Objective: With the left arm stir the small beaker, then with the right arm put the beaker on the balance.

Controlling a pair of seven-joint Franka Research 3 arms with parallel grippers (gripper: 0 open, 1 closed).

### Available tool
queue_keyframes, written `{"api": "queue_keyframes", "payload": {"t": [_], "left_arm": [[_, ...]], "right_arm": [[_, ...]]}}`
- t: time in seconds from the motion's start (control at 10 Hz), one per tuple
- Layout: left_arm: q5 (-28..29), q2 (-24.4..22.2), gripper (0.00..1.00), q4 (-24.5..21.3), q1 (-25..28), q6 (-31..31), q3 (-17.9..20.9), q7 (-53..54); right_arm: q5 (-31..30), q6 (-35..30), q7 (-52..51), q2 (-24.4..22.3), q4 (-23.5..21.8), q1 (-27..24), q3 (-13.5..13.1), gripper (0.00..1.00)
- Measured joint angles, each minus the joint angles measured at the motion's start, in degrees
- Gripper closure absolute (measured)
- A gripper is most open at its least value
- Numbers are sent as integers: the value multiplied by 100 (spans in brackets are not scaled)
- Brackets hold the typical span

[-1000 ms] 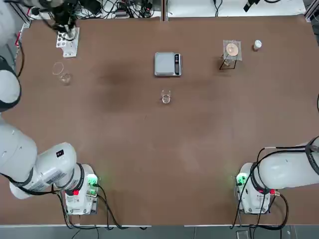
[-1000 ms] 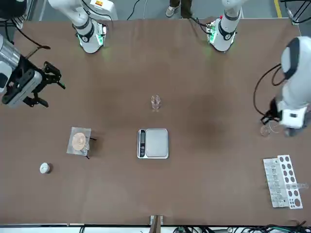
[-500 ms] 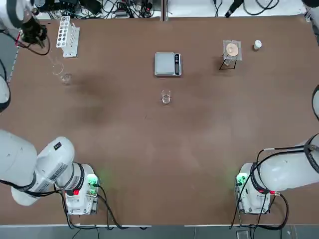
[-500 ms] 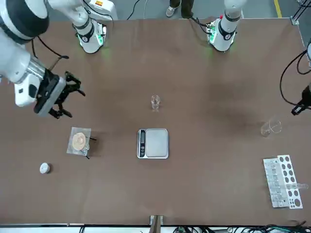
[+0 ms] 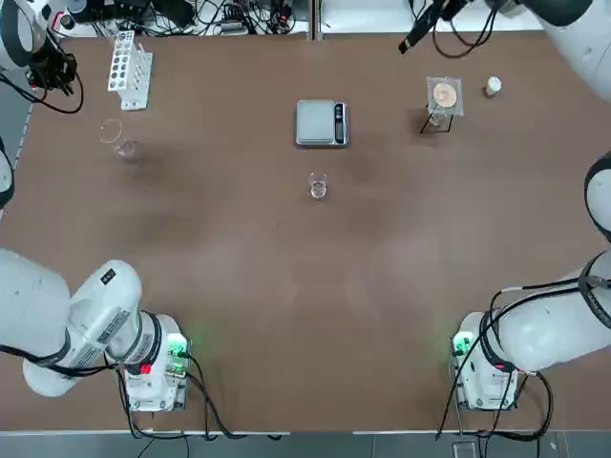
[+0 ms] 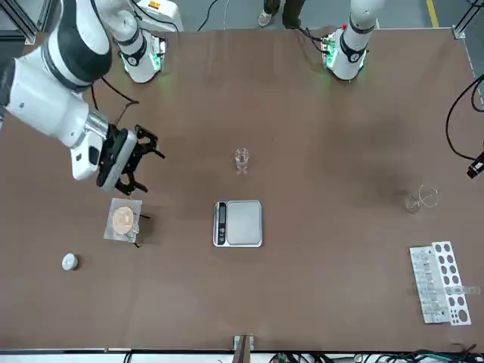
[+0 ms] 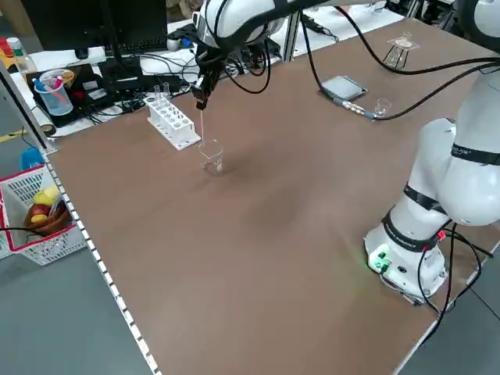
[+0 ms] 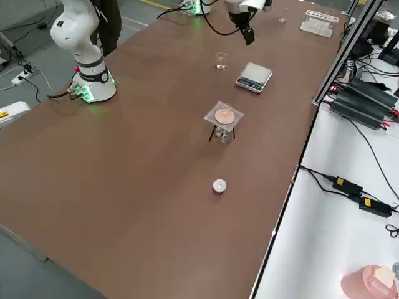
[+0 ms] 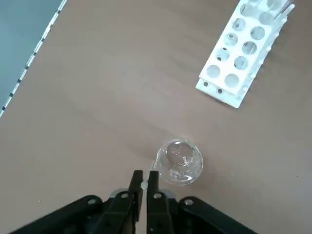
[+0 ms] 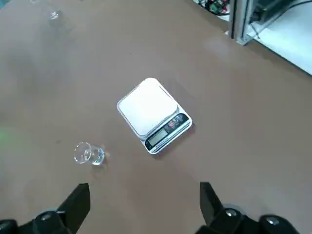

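Black left claw [image 9: 143, 181]: clenched on a thin glass rod [image 7: 201, 129], hanging above the wider vessel [image 9: 179, 162] near the rack [image 9: 242, 52], at the worktop's [image 5: 286, 286] far left corner. Right claw [image 6: 140, 155]: spread wide, empty, raised over the worktop between the tripod [image 6: 125, 221] and the beaker [image 6: 241, 159]. Beaker: upright mid-worktop, just short of the balance [image 6: 238, 223], apart from it, untouched. Judged light, rigid, slick and breakable thin glass; best taken across the wall at mid-height, gently, kept upright. Balance plate: bare.
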Motion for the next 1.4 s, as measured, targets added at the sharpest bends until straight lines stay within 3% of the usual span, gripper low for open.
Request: {"api": "queue_keyframes", "payload": {"t": [0.4, 0.6, 0.7, 0.9, 1.2, 1.4], "left_arm": [[0, 12, 93, -61, -7, 208, -50, 109], [0, 57, 93, -318, -11, 530, -52, 114], [0, 101, 93, -395, -13, 602, -53, 115], [0, 156, 93, -486, -13, 681, -53, 121], [0, 387, 93, -590, -14, 912, -52, 122], [0, 604, 93, -593, -13, 1150, -51, 122]], "right_arm": [[1551, 1219, -1897, 8, -1101, 460, 9, 0], [1714, 1766, -2386, -21, -1509, 764, 24, 0], [1992, 1903, -2647, -66, -1603, 916, 30, 0], [3221, 2129, -3869, -137, -1805, 1241, 34, 0], [3752, 2193, -4841, -139, -2120, 1299, 6, 0], [4670, 2060, -5900, -82, -2335, 1256, -10, 0]]}}
